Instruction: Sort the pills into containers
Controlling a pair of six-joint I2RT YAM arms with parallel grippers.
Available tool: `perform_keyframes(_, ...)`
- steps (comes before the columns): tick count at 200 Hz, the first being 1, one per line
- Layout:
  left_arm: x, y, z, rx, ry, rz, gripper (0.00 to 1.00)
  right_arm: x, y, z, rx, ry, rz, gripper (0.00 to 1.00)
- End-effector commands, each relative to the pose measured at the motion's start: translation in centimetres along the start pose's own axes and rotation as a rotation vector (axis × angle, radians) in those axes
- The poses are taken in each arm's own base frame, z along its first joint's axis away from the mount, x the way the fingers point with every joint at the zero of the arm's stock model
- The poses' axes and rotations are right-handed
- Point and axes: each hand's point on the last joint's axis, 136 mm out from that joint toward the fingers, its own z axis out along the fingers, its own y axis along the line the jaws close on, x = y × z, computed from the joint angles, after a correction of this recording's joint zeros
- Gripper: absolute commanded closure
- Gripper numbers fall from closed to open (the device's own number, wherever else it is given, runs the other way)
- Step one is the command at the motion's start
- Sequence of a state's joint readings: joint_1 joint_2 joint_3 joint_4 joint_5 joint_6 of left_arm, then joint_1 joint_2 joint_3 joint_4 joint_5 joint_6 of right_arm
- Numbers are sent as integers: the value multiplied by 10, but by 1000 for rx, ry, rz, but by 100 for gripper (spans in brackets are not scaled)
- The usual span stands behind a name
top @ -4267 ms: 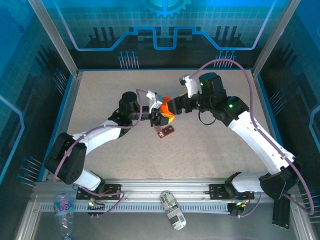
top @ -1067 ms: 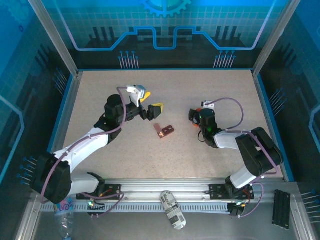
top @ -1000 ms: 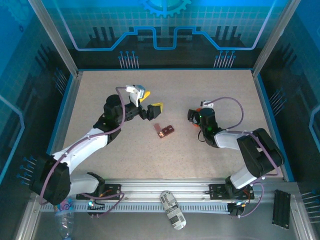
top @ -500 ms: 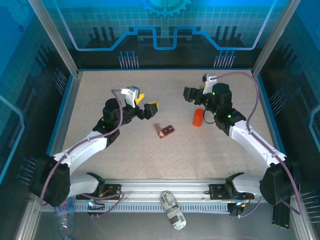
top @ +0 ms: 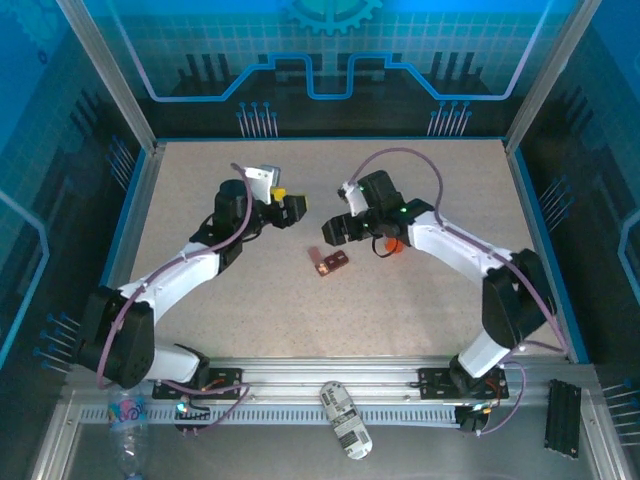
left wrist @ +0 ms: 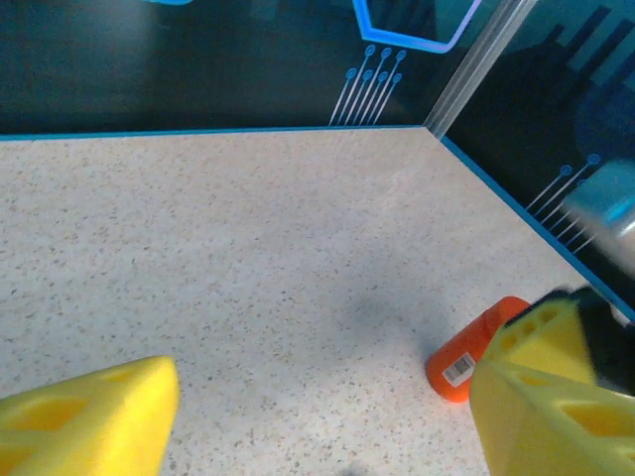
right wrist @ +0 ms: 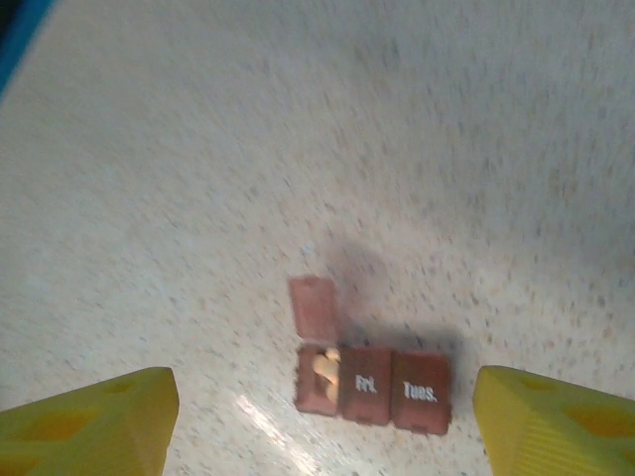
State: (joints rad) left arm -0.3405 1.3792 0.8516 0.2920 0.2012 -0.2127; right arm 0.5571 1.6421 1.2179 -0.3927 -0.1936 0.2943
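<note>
Two grippers spread, holding nothing.
Pill tray (right wrist: 373,382) lies below and ahead of right gripper (right wrist: 325,395) fingers (right wrist: 89,416); orange bottle (left wrist: 474,347) ahead of left gripper (left wrist: 322,409) fingers (left wrist: 541,397).

Table (top: 450,300): flat top, pale beige with dark speckles, bordered by a blue edge strip on the left, far and right sides. Surface appears clean and dry.

Item 1: a small red-brown pill tray (top: 330,263) lies flat near the middle, set at a slant to the table edges. The right wrist view shows three compartments in a row. Two lids are closed (marked "Fri." and "Tues."), and the end lid (right wrist: 314,307) is swung open over pale pills (right wrist: 322,369).

Item 2: an orange bottle (left wrist: 476,347) with a barcode label rests to the right of the tray, apart from it.
</note>
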Motion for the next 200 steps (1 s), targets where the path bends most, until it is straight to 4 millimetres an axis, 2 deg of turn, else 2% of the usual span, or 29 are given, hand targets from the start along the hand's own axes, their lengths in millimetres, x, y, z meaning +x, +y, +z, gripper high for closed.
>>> perform_keyframes(1,14,12,4,-44,104,-7,49,17,-10,13,48,94,12,22)
perform_keyframes(26,25,14,8,-44,176,-28,100,31,-24,31,69,143,37,23)
perform_keyframes(85,58,24,24,-74,351,-117,100,49,-45,53,126,207,68,24)
perform_keyframes(154,104,36,43,-104,608,-214,100,61,-54,62,150,248,68,24)
perform_keyframes(200,121,39,52,-102,668,-263,100,70,-60,68,169,271,71,25)
